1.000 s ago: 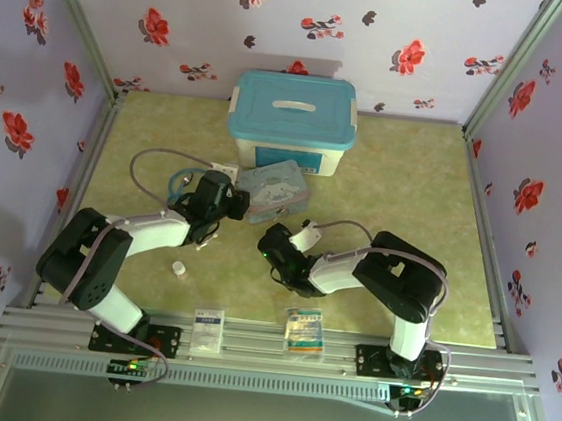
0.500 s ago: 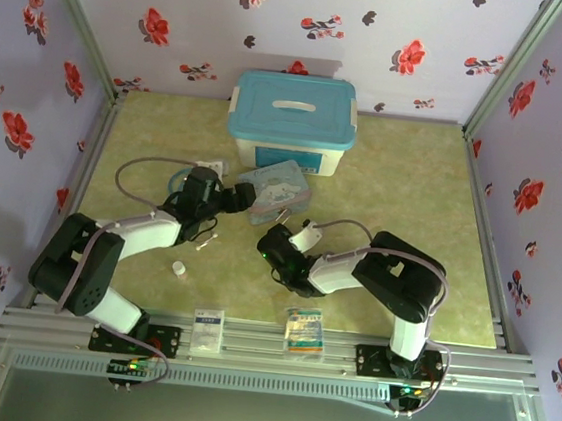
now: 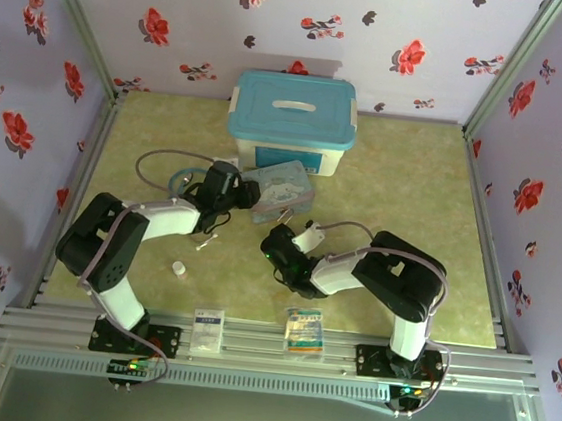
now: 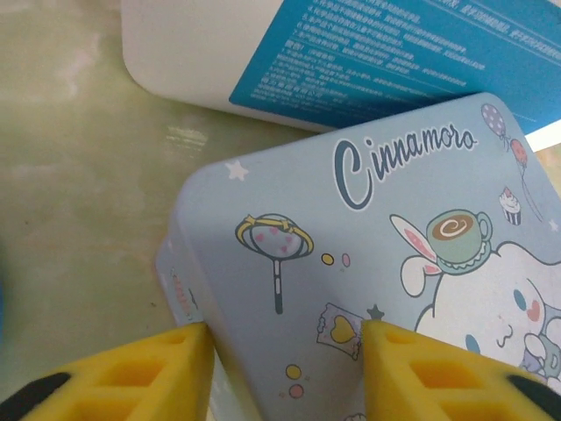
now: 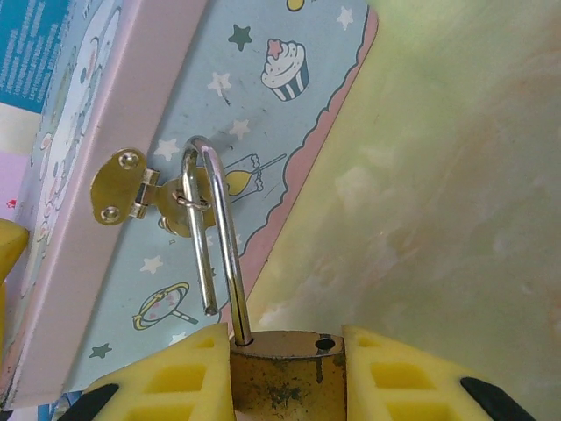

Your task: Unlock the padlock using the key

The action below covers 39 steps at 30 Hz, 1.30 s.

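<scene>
While the right gripper (image 5: 285, 340) presses its two yellow fingers (image 5: 171, 381) against both sides of the small brass-yellow padlock (image 5: 286, 386), the thin metal shackle (image 5: 219, 237) passes through the ring of the brass hasp (image 5: 123, 186) on the pale blue cartoon tin (image 5: 263, 105). One leg of the shackle sits in the lock body and the other ends free just above it. The left gripper (image 4: 285, 351) is spread wide across a corner of the same tin, just beside the white plastic box with a blue label (image 4: 219, 53). I cannot tell whether its fingers touch the tin.
</scene>
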Each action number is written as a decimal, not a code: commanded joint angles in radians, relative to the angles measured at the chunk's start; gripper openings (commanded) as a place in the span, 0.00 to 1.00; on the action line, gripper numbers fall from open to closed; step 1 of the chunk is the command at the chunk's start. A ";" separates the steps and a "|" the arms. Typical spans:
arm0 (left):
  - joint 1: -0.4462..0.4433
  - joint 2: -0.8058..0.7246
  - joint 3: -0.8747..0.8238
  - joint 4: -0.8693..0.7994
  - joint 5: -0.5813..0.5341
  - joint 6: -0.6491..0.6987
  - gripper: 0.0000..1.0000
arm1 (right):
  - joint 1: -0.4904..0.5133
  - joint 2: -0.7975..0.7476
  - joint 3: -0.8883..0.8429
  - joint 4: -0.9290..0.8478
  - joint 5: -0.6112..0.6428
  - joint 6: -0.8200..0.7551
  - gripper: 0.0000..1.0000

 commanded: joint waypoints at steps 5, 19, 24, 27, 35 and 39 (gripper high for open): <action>0.033 0.107 -0.089 -0.139 -0.123 0.091 0.41 | -0.051 -0.049 -0.021 0.052 0.091 -0.102 0.16; 0.044 0.105 -0.091 -0.086 -0.068 0.075 0.41 | -0.028 0.005 0.057 0.082 0.140 -0.098 0.15; 0.032 -0.057 -0.075 -0.116 -0.028 0.042 0.64 | 0.026 0.041 0.074 0.064 0.146 -0.066 0.15; 0.030 -0.076 -0.025 -0.128 0.013 0.025 0.77 | 0.029 0.052 0.054 0.071 0.167 -0.042 0.15; -0.012 0.044 0.063 -0.106 0.009 0.014 0.80 | -0.003 -0.009 -0.017 0.072 0.191 -0.091 0.14; -0.015 0.105 0.059 -0.144 -0.075 0.032 0.61 | -0.039 -0.031 -0.062 0.112 0.158 -0.110 0.14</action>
